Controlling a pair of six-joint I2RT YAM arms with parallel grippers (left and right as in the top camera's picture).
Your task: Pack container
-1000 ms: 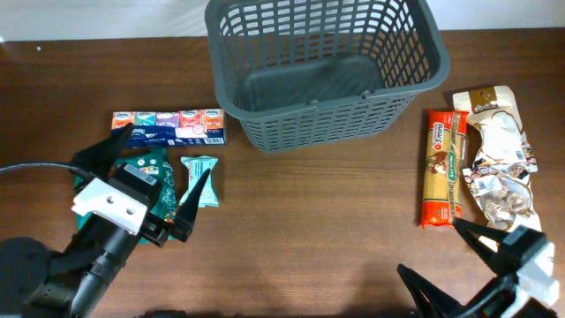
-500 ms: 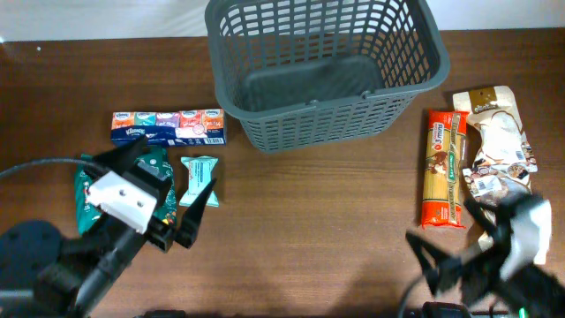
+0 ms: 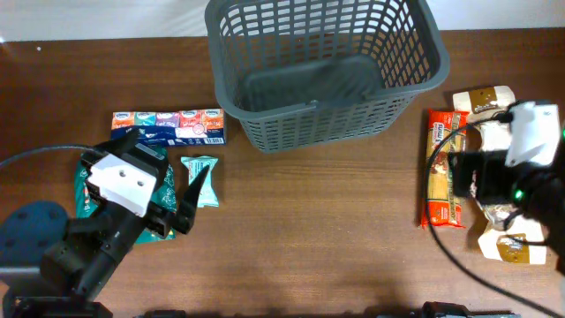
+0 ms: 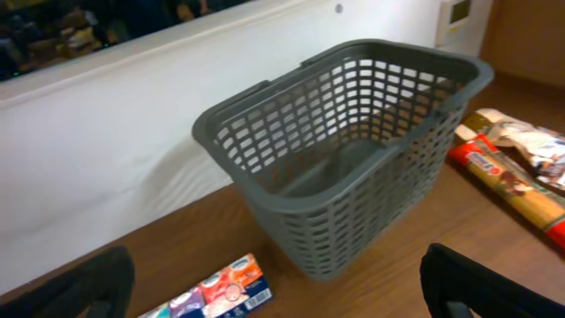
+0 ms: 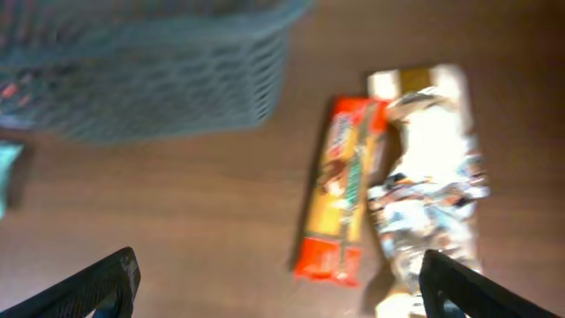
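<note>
Both the left claw (image 4: 275, 287) and the right claw (image 5: 282, 284) gape wide, gripping nothing.

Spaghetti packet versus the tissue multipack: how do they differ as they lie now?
The spaghetti packet is orange-red; the tissue multipack is a row of differently coloured panels. The spaghetti packet lies right of the basket, pointing near to far; the tissue multipack lies left of it, running side to side. The spaghetti packet looks longer than the tissue multipack. Both lie flat on the table, outside the basket.

Soft, even light keeps the overhead view sharp. The right wrist view is motion-blurred, the container (image 5: 150, 79) smeared.
</note>
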